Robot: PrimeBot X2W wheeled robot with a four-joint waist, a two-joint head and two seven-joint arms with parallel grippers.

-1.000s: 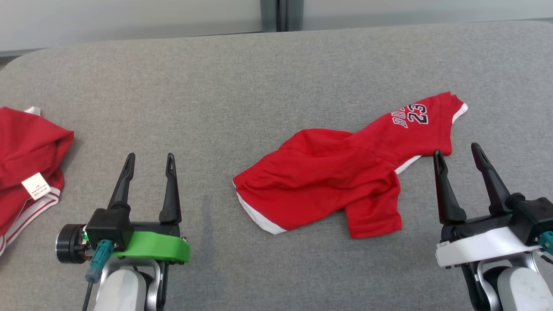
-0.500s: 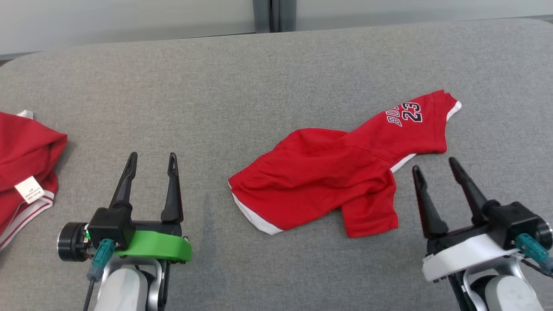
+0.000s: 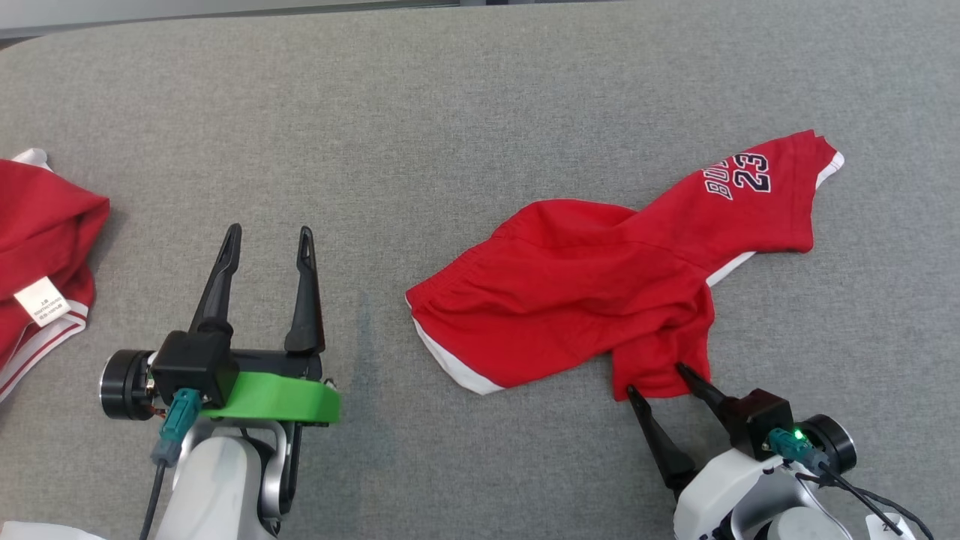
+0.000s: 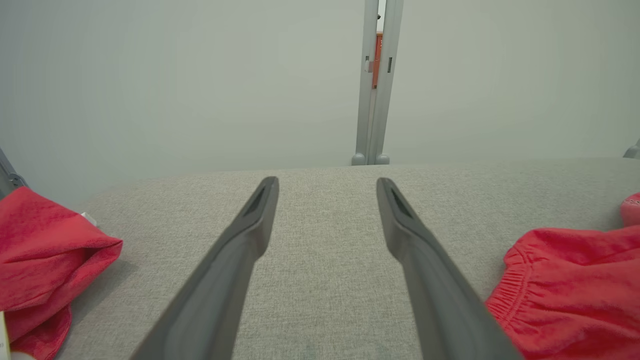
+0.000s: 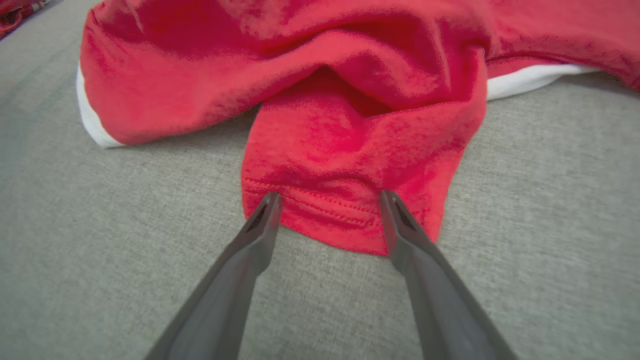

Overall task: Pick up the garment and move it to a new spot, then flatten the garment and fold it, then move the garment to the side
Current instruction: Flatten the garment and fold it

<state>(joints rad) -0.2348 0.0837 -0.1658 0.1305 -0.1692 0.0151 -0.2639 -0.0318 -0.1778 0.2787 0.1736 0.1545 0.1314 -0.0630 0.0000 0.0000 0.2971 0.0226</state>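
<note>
The right gripper (image 3: 655, 378) has swung to the near hem of the garment (image 3: 600, 285), jaws apart. It lies dead ahead (the left gripper (image 3: 271, 229), also spread, sits farther off).

You'll find the red shorts (image 3: 600, 285) crumpled right of centre on the grey surface (image 3: 450, 112) — white trim at the edges, "23" on the far leg, one hemmed leg folded nearward.

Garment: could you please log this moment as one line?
phase: pre-grasp | right gripper: open, at garment hem | left gripper: open, clear of garment
</note>
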